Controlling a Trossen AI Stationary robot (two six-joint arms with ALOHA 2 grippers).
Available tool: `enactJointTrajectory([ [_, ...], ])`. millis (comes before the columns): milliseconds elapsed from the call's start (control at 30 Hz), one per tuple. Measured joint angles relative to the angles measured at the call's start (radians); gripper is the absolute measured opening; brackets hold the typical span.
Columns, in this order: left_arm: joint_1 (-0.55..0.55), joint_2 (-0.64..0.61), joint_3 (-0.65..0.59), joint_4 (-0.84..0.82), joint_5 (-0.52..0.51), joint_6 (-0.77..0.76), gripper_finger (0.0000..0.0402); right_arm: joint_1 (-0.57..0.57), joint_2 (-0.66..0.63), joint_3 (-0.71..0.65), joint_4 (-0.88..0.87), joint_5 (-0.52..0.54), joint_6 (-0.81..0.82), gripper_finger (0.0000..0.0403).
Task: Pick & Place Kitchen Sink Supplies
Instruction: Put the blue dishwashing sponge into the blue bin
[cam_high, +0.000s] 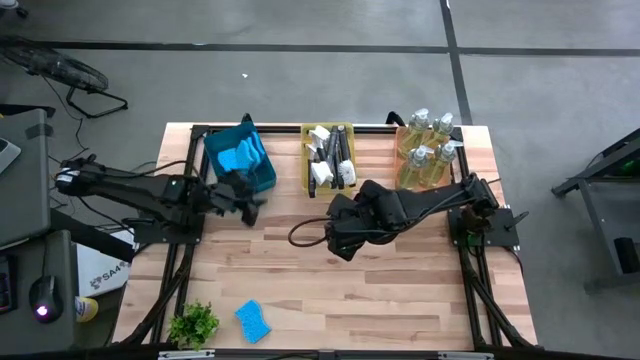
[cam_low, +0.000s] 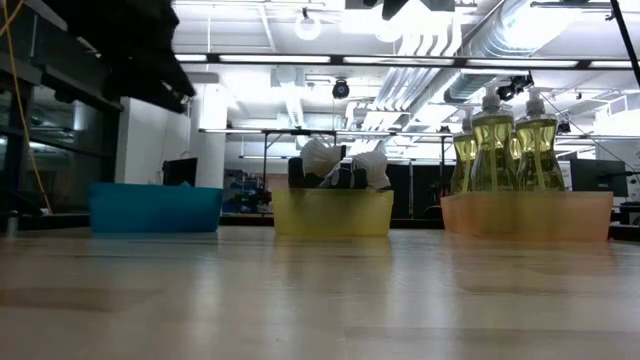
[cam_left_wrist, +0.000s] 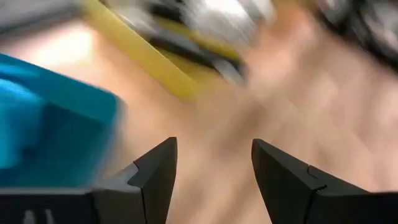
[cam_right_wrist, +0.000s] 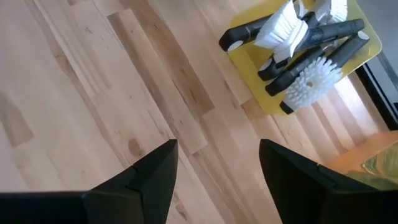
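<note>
sponge (cam_high: 253, 321) blue | brushes (cam_high: 330, 160) black, white heads; bin (cam_high: 306, 180) yellow

Three bins stand in a row across the wooden table (cam_low: 320, 290): a blue bin (cam_low: 155, 208), a yellow bin (cam_low: 332, 213) holding white-headed dish brushes (cam_low: 345, 163), and an orange bin (cam_low: 530, 215) with bottles of yellow-green liquid (cam_low: 492, 145).

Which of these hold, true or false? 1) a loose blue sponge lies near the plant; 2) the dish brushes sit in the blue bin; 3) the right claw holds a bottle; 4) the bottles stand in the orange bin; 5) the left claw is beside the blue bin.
1) True: a blue sponge lies on the table beside the plant.
2) False: the dish brushes lie in the yellow bin.
3) False: the right claw is open and empty over bare wood.
4) True: the bottles stand in the orange bin.
5) True: the left claw, open and empty, is by the blue bin.
</note>
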Motion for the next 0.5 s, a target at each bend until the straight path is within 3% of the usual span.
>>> enactJointTrajectory([
  [233, -0.107, 0.012, 0.000, 0.026, 0.439, 0.082, 0.0202, 0.005, 0.000, 0.000, 0.009, 0.003, -0.036, 0.0220],
  [500, -0.227, 0.046, 0.001, 0.035, 0.630, 0.024, 0.0202, 0.006, 0.000, 0.000, 0.041, 0.002, -0.078, 0.0220],
])
